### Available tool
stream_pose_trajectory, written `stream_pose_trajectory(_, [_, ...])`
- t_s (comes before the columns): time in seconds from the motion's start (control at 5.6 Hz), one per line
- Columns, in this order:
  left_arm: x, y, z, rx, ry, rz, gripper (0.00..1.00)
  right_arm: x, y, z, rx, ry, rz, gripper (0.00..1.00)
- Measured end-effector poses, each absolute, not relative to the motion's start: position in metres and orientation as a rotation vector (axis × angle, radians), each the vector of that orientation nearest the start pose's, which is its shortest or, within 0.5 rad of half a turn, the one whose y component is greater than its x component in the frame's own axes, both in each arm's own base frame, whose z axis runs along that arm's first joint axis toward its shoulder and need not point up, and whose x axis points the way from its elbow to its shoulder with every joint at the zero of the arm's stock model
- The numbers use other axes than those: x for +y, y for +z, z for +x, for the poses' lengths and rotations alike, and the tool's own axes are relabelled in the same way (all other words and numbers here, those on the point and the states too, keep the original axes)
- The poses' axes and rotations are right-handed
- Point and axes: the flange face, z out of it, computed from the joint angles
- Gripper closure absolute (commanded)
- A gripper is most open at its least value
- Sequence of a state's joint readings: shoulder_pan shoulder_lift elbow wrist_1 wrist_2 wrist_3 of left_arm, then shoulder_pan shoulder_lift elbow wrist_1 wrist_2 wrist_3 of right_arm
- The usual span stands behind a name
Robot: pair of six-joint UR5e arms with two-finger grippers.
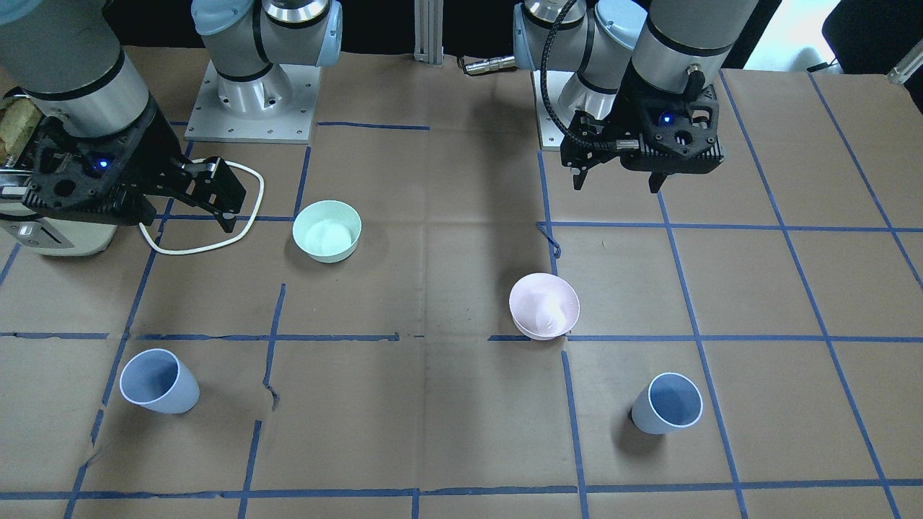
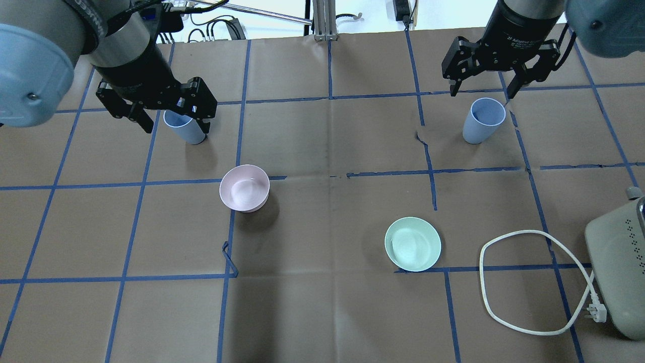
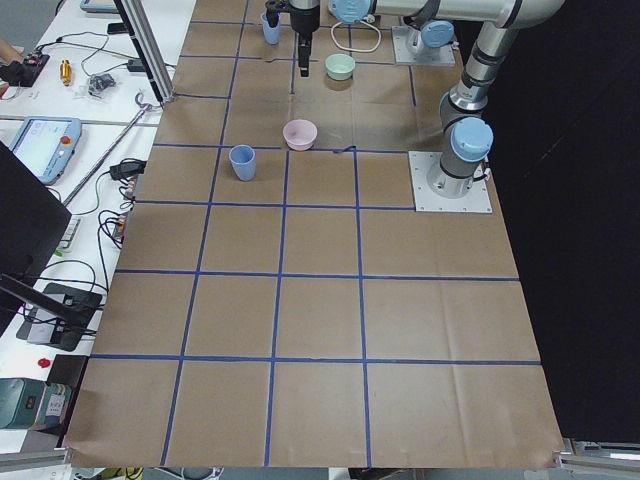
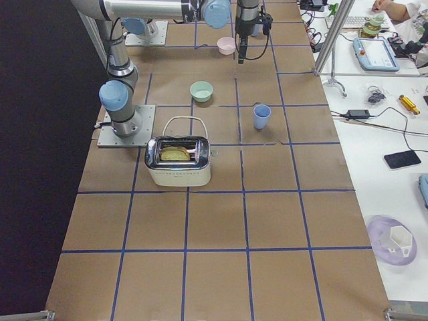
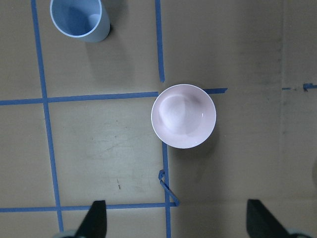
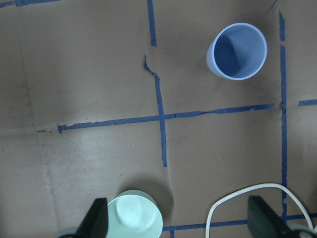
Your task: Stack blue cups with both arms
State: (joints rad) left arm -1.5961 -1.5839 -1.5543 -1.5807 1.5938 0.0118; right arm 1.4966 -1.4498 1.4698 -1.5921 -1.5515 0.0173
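Two pale-blue cups stand upright on the brown table. One blue cup is on my right side and also shows in the right wrist view. The other blue cup is on my left side, at the top left of the left wrist view, half hidden behind my gripper in the overhead view. My left gripper is open and empty, high above the table. My right gripper is open and empty, also high. Neither touches a cup.
A pink bowl sits left of centre and a mint-green bowl right of centre. A cream toaster with a looped white cable stands at the right edge. Blue tape lines grid the table.
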Motion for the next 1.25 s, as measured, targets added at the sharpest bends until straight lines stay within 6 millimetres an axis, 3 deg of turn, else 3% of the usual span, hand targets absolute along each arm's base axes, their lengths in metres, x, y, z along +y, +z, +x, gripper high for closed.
stream_pose_trajectory(0.36, [-0.526, 0.463, -0.136, 3.117, 0.024, 0.051, 0.01, -0.601, 0.453, 0.007, 3.121, -0.008, 0.010, 0.00])
stream_pose_trajectory(0.54, [-0.558, 0.437, -0.130, 3.116, -0.034, 0.068, 0.01, -0.621, 0.438, -0.037, 3.118, 0.000, -0.061, 0.00])
stream_pose_trajectory(0.71, [-0.588, 0.408, -0.117, 3.112, -0.084, 0.101, 0.01, -0.629, 0.423, -0.061, 3.107, 0.025, -0.092, 0.00])
stream_pose_trajectory(1.07, [-0.638, 0.343, -0.098, 3.095, -0.162, 0.198, 0.01, -0.623, 0.378, -0.060, 3.081, 0.066, -0.106, 0.00])
stream_pose_trajectory(1.25, [-0.654, 0.309, -0.094, 3.088, -0.190, 0.226, 0.01, -0.628, 0.348, -0.055, 3.104, -0.041, -0.115, 0.00])
